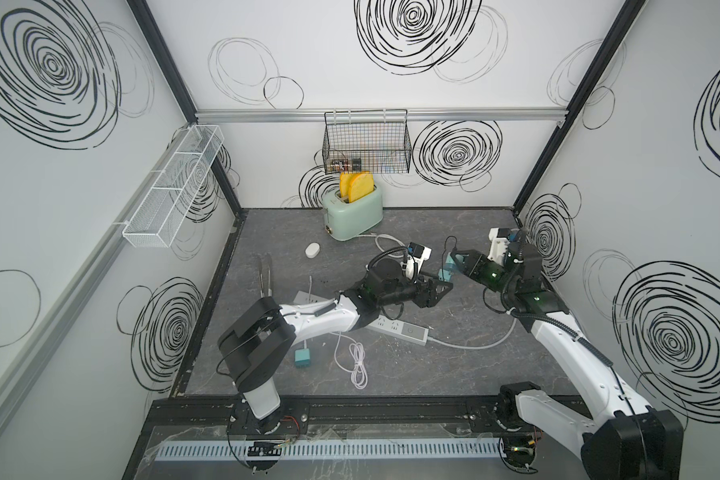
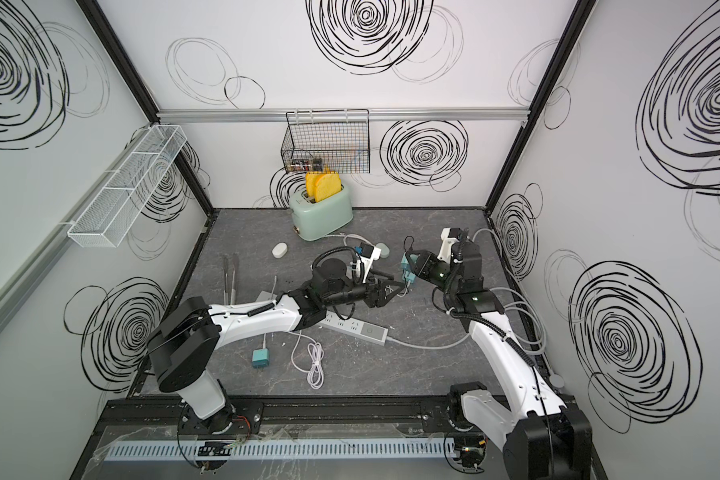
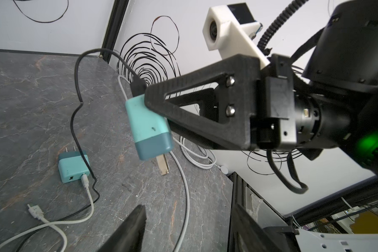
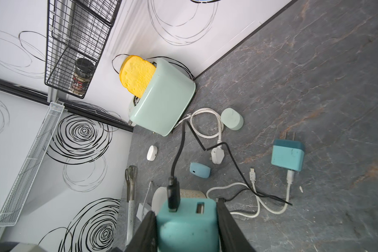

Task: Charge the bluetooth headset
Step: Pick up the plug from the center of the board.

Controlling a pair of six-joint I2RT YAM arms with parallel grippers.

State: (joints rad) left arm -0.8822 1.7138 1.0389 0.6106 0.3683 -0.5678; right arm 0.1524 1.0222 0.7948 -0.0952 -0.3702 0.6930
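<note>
Clutter rings the blue headset case (image 4: 200,170) on the desk (image 4: 314,65): white puck (image 4: 152,153), white plug (image 4: 217,156), loose white cable (image 4: 258,203). Right end effector (image 4: 186,209) clamps a teal charger (image 3: 148,126) with black cable (image 3: 75,87) plugged in. Left end effector (image 3: 188,231) gapes empty near it, its arm overlying the power strip (image 1: 404,330).

Three teal chargers (image 1: 303,357) (image 4: 288,157) (image 4: 188,227), one toaster (image 1: 352,216).

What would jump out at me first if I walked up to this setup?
The mint toaster with yellow toast sticking out, at the back of the table, catches the eye first. Further forward, the right gripper holds a teal charger in the air, a black cable plugged into it, while the left gripper faces it with jaws open and empty.
</note>
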